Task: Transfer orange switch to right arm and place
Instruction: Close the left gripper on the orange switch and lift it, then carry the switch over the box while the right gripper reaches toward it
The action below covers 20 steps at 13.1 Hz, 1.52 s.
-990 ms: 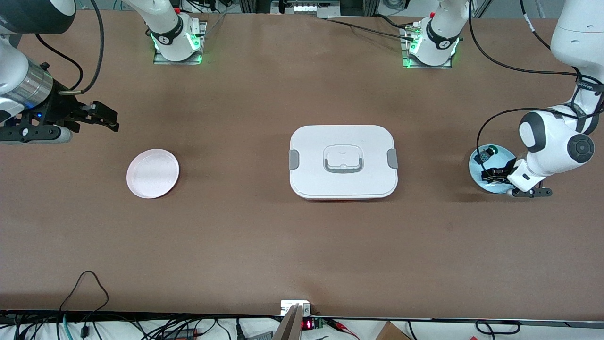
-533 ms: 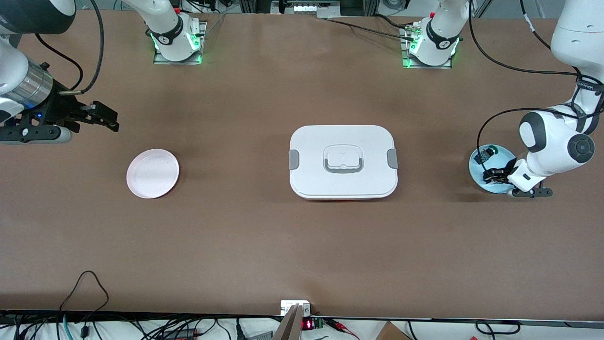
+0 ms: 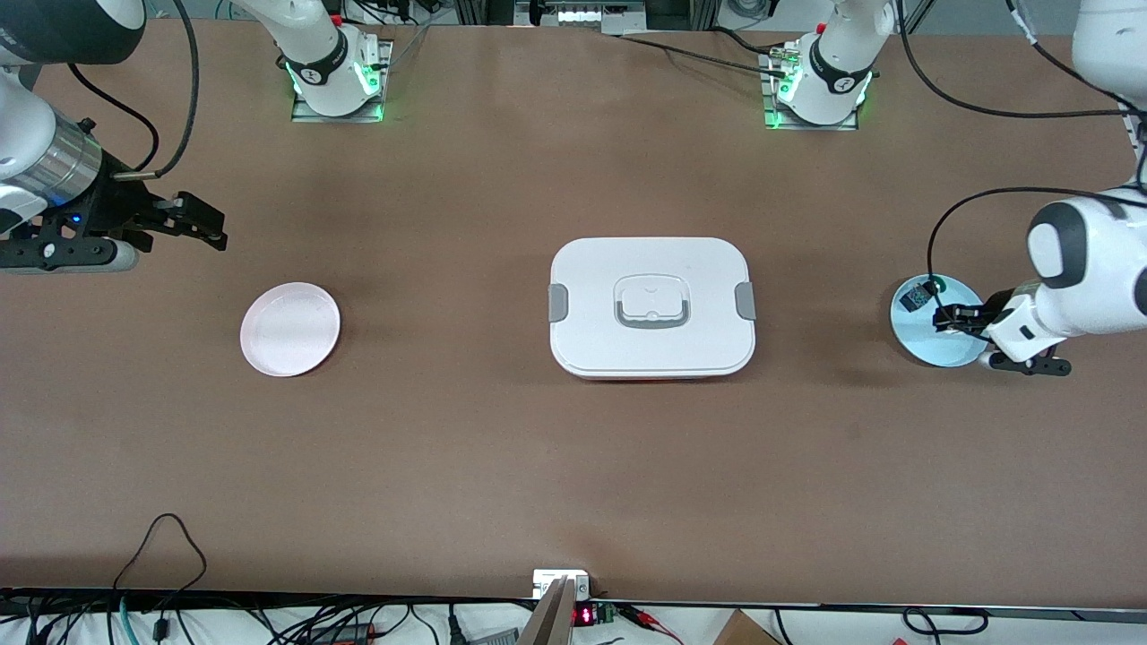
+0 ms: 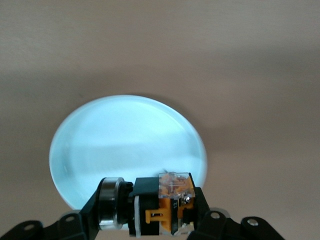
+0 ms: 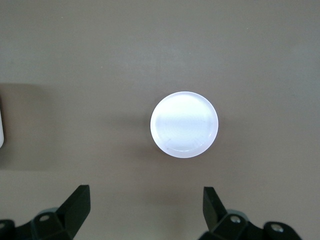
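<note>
Left hand (image 4: 150, 210) pinches the orange switch (image 4: 165, 202) between its fingers, just above the pale blue dish (image 3: 923, 345) at the left arm's end of the table (image 3: 502, 448) — so the pick looks done and the carry toward the handover is the step in hand. In the left wrist view the switch sits crosswise in the grip, orange face showing, with the dish's bare surface below it. A second small part with a green knob (image 3: 923, 291) lies on the dish's rim farther from the front camera, apart from the switch. Next, I judge, the left arm must lift clear and travel toward the middle, over or near the white lidded box (image 3: 652, 306). Right hand (image 5: 145, 205) waits, fingers spread wide, over the pink plate (image 3: 290, 329) — well apart from the switch.
</note>
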Available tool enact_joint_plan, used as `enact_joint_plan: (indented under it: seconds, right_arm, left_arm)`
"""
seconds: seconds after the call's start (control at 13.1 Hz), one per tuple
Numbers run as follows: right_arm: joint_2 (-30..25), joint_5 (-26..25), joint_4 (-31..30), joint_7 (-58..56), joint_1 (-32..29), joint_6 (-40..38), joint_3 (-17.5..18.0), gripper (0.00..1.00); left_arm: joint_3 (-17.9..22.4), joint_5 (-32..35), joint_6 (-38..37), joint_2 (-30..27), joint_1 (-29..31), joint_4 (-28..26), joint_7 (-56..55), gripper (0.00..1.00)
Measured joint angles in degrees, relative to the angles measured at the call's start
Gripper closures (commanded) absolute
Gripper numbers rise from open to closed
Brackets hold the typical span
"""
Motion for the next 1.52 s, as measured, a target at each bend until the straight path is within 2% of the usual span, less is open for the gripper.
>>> enact_joint_plan:
  seconds: [0.15,0.3,0.69,0.99,1.22,1.37,1.52]
  right_arm:
    - [0.0,0.0,0.0,0.0,0.0,2.1,0.0,0.0]
    - [0.9,0.0,0.0,-0.1,0.0,4.5,0.1,0.0]
    - [5.9,0.3,0.4,-0.9,0.1,6.5,0.3,0.0]
    - [6.7,8.0,0.6,-15.4,-0.2,-1.3,0.1,0.0]
    - [8.2,22.9,0.4,-20.0,-0.8,-5.6,-0.1,0.0]
    - [11.6,35.4,0.3,-20.2,-0.9,-6.9,-0.1,0.0]
    - [16.1,48.8,0.2,-19.3,-0.8,-7.5,0.0,0.0]
  left_arm:
    - [-2.3,-5.0,-11.4,-1.2,0.0,6.1,2.5,0.75]
    - [-5.0,-10.6,-15.7,-1.4,-0.1,10.1,7.9,0.75]
    - [-9.0,-33.8,-16.9,-1.3,-0.3,11.7,21.1,0.75]
    - [-10.8,-56.0,-17.0,-0.4,-1.8,11.6,39.3,0.77]
    - [-16.1,-69.0,-15.0,0.3,-4.0,11.6,48.7,0.77]
    - [-19.7,-78.6,-11.9,0.8,-4.7,11.5,59.9,0.77]
    - [-21.2,-85.9,-8.1,2.1,-7.1,11.3,72.2,0.77]
